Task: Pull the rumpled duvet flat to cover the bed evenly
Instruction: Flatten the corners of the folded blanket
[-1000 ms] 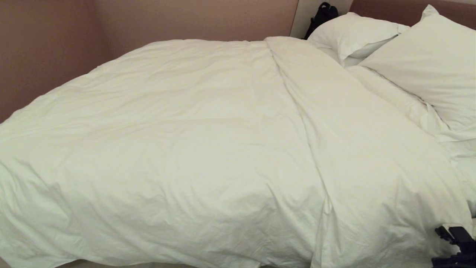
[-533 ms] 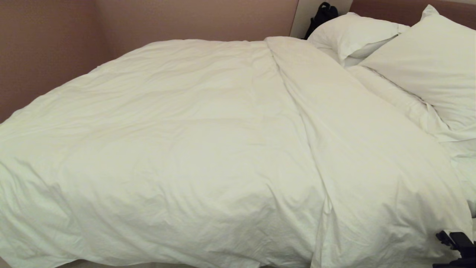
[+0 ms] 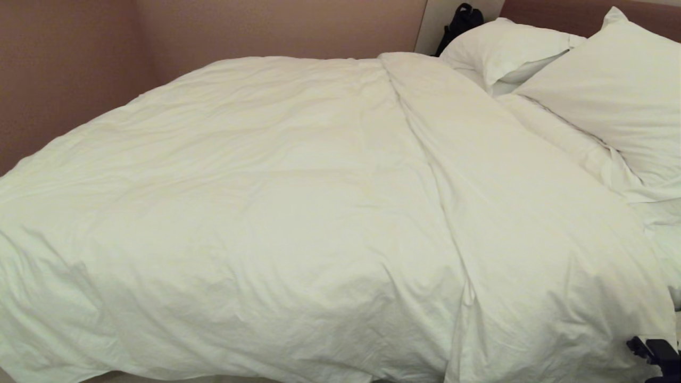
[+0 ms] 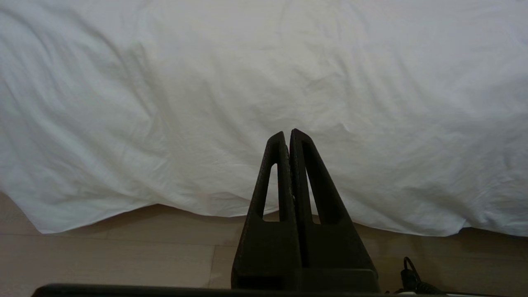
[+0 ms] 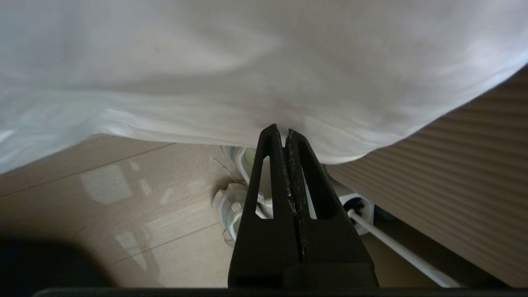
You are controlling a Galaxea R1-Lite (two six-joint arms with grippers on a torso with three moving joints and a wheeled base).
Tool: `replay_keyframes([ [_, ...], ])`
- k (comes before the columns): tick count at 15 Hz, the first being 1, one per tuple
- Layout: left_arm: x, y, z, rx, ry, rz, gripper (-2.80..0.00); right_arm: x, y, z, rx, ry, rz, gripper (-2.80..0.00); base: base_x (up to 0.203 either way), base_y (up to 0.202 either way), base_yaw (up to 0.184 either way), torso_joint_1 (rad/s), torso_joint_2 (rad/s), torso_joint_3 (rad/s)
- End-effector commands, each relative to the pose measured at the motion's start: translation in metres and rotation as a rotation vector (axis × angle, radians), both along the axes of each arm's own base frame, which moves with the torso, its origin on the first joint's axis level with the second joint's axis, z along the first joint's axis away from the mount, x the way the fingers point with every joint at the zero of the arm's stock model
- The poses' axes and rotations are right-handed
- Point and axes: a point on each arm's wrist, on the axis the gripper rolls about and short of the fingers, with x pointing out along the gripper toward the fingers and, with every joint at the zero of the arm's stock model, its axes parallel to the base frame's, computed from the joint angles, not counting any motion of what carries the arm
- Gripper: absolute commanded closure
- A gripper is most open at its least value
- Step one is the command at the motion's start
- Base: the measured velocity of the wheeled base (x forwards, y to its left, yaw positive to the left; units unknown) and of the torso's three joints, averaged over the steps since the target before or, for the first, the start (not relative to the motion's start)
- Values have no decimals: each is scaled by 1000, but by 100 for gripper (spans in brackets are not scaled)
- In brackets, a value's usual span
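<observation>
The white duvet (image 3: 276, 202) is spread over the bed (image 3: 667, 234) and hangs over its near side. A long fold runs from the far edge down to the near side, right of centre. My right gripper (image 3: 652, 351) sits low at the near right corner, mostly out of the head view. In the right wrist view its jaws are shut, and the right gripper (image 5: 280, 128) has its tips at the hanging hem of the duvet (image 5: 247, 62). I cannot tell whether any cloth is pinched. My left gripper (image 4: 287, 133) is shut and empty in front of the duvet's hanging side (image 4: 206, 103).
Two white pillows (image 3: 505, 53) (image 3: 612, 90) lie at the headboard (image 3: 558, 13), with a black bag (image 3: 460, 21) behind them. A pinkish wall (image 3: 213, 32) runs along the far side. Below the hem are wood floor (image 5: 123, 198), pale shoes (image 5: 231, 206), a white rod (image 5: 404, 251) and the ribbed bed base (image 5: 462, 185).
My right gripper has sunk lower at the near right corner and now shows less in the head view. The duvet lies as before.
</observation>
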Motion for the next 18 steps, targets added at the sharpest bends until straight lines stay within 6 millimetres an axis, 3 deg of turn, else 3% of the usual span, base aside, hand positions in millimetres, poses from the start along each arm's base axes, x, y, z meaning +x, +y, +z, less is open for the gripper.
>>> replay_keyframes([
  [1,0,0,0,-1,-1,1,0,-1,-1,-3,4,9,-7,0,0,0,0,0,0,0],
  [16,0,0,0,-1,-1,1,0,-1,-18,-7,-18,-12,-62,0,0,0,0,0,0,0],
  [17,0,0,0,-1,-1,1,0,-1,-18,-6,-19,-14,-61,-280,0,0,0,0,0,0],
  [18,0,0,0,-1,-1,1,0,-2,-18,-5,-20,-14,-61,-280,0,0,0,0,0,0],
])
